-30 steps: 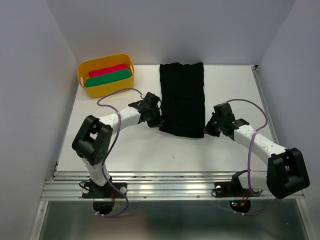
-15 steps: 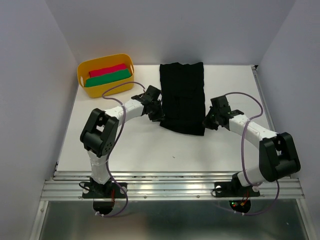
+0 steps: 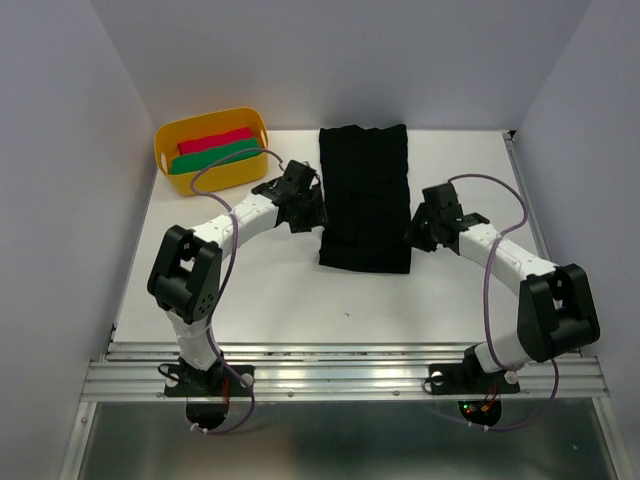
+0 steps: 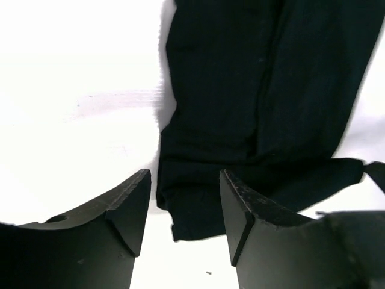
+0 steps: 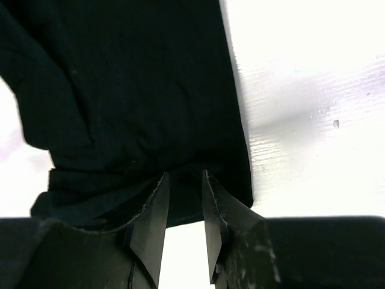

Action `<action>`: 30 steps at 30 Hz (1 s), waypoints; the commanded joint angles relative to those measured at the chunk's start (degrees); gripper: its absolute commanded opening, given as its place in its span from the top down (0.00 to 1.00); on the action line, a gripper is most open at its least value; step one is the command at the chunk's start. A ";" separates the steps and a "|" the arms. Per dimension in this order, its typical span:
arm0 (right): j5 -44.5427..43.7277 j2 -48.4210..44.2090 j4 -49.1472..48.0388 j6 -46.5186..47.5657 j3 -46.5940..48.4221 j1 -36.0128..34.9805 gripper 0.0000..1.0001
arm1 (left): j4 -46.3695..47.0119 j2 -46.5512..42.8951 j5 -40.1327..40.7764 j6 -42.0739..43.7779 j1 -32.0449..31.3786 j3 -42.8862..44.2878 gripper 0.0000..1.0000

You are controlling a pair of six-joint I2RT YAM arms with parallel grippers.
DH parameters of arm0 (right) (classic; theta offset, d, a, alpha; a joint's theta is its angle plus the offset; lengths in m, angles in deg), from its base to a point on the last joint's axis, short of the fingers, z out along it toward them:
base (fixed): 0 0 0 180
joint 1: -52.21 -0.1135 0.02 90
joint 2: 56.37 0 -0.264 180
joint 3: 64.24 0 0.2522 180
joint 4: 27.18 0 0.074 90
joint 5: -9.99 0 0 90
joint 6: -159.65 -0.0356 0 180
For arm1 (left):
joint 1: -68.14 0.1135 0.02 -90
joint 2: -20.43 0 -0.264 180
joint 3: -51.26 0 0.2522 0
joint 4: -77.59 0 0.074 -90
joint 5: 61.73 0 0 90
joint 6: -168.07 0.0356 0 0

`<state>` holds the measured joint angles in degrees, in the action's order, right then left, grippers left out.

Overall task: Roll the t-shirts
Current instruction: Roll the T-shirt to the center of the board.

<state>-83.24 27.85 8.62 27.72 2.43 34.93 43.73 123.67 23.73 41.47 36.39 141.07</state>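
The black t-shirt (image 3: 365,195) is laid as a long strip mid-tabletop (image 3: 270,290), with its near end apparently turned over. The left pincer (image 4: 184,180) is held apart at the left edge and the right pincer (image 5: 185,176) narrowly parted at the right; nothing is clamped. Both near corners should be taken evenly so the roll is kept straight and tight.
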 commanded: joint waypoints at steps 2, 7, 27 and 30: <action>-0.29 -3.80 0.53 3.52 0.71 0.32 0.61 | 1.02 -5.59 -0.73 3.63 0.11 -1.52 0.42; 0.49 -4.77 2.04 4.14 0.01 0.32 0.50 | 1.11 -6.73 -2.23 4.61 -0.16 -4.76 0.35; 9.46 -10.39 3.80 3.88 -9.13 0.32 0.62 | 3.31 -11.39 -8.48 2.50 -3.84 -15.75 0.50; 10.52 -11.71 3.71 3.61 -10.97 0.32 0.63 | 4.18 -12.97 -7.95 1.19 -5.08 -18.20 0.52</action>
<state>-74.71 18.39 12.12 31.28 -6.73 34.95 46.64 114.73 15.82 44.09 32.76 125.75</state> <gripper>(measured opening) 0.378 0.493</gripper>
